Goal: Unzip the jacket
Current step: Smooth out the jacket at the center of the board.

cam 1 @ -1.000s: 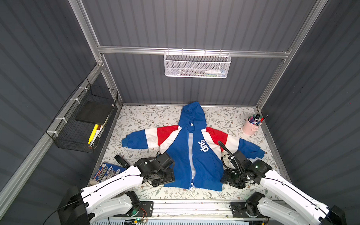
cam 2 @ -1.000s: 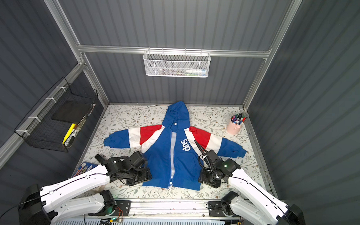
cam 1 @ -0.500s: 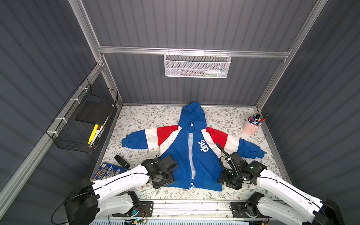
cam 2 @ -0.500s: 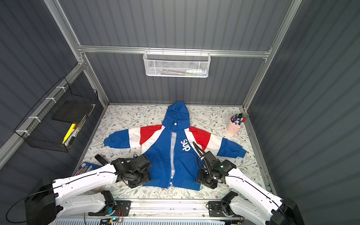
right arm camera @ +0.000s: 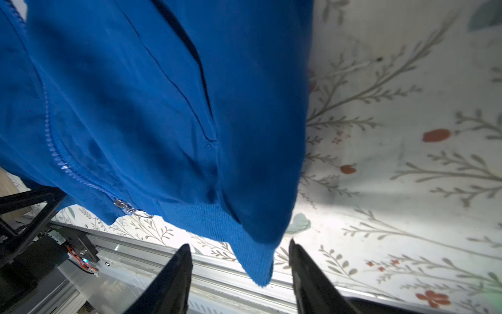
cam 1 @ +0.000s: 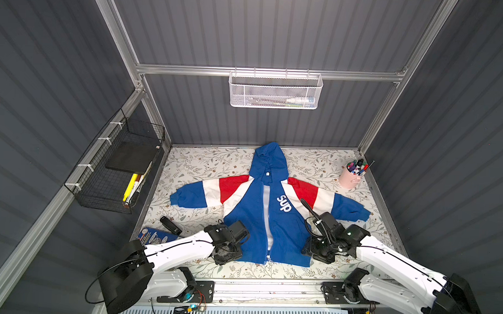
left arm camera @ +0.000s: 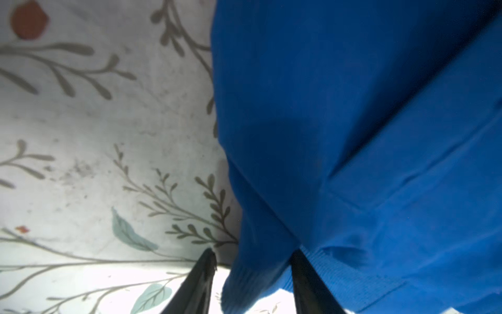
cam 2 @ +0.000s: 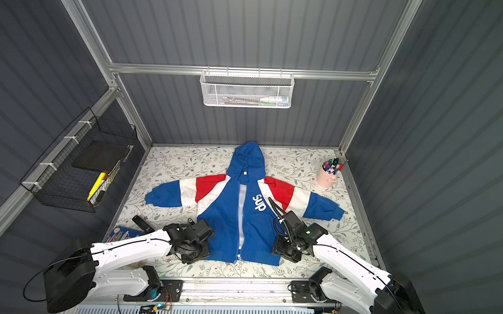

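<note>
pincer left (left arm camera: 252,251) | astride jacket (left arm camera: 353,136) hem (jaws apart) | pincer right (right arm camera: 239,242) | same

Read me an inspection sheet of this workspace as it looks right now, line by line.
Surface: floral mat, faint grey smudges.
Job's things: jacket lying flat, hood away from the arms; zip slider down at the hem.
Clutter: pink marker cup, black bar, blue packet.
Pincers: left pincer and right pincer open, each straddling a hem corner.
Cables: black loop above the right pincer.
Surroundings: white mesh basket, black wire basket, grey ribbed walls.
</note>
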